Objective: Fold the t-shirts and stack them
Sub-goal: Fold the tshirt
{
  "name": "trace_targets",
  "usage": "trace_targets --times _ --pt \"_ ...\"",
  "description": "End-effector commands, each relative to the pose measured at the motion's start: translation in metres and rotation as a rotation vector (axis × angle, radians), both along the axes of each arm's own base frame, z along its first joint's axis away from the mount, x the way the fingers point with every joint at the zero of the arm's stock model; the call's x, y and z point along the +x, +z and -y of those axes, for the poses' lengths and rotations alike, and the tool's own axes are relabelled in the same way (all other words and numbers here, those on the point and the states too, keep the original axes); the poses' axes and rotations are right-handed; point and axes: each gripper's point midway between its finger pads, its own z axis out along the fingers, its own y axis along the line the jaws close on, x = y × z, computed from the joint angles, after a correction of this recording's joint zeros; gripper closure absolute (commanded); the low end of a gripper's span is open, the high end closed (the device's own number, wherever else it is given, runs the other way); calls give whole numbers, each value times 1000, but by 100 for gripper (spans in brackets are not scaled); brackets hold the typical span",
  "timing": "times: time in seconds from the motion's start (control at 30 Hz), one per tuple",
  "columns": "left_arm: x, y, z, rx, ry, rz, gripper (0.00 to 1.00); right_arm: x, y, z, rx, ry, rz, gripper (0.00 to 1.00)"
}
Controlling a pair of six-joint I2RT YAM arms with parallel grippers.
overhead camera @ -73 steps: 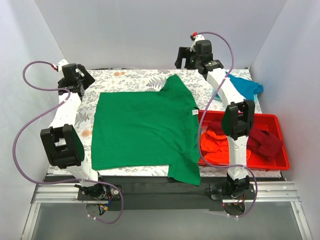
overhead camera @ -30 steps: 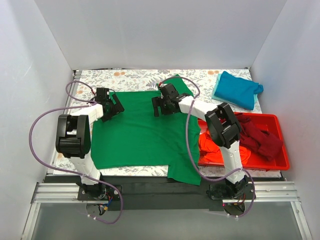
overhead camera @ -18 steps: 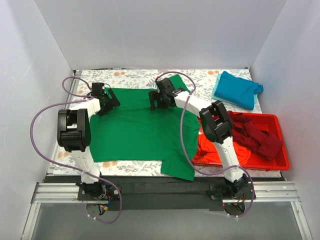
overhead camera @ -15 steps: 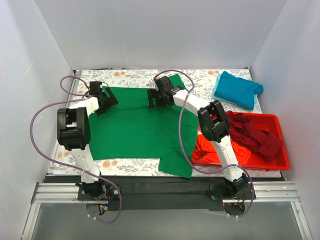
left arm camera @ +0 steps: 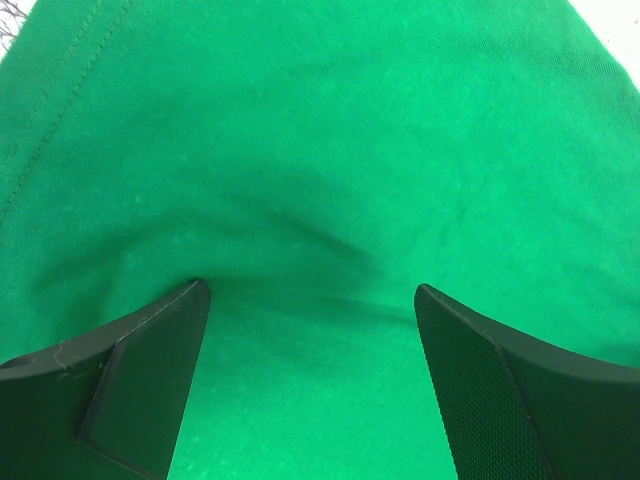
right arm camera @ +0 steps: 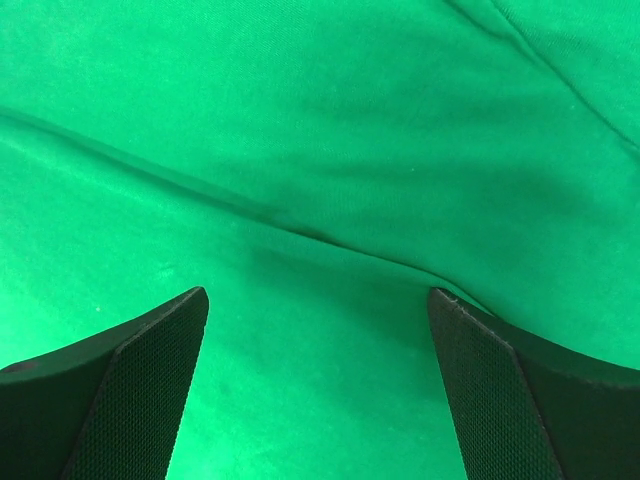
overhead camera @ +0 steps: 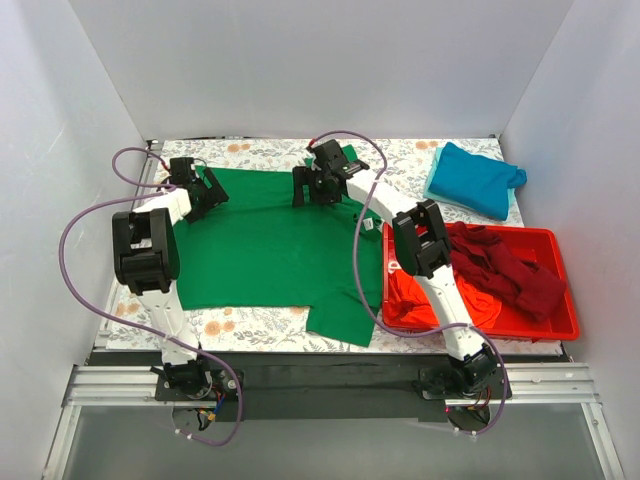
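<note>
A bright green t-shirt (overhead camera: 265, 250) lies spread flat on the flowered table. My left gripper (overhead camera: 200, 190) stands open at the shirt's far left corner, its fingertips pressed on the cloth (left arm camera: 300, 150) with a shallow wrinkle between them. My right gripper (overhead camera: 318, 188) is open too, tips down on the far middle of the shirt (right arm camera: 330, 120), where a crease runs across. A teal blue t-shirt (overhead camera: 478, 180) lies folded at the far right. The orange-red t-shirt (overhead camera: 430, 298) and the dark maroon t-shirt (overhead camera: 512, 272) lie crumpled in the red tray (overhead camera: 560, 328).
The red tray stands at the right, close against the green shirt's collar. White walls close in the table on the left, right and far sides. Purple cables loop off both arms.
Both grippers came down onto the green shirt and slid toward the far edge, dragging it with them. Its near sleeve no longer hangs over the table's front edge.
</note>
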Motion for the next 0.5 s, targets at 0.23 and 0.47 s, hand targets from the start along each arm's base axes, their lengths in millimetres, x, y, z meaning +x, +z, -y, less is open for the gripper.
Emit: trace_targets --times 0.23,0.47 --pt "-31 101 9 114 -19 137 16 -19 111 6 94 76 126 3" --pt "-109 55 0 151 29 -29 15 -76 93 48 -11 59 51 5"
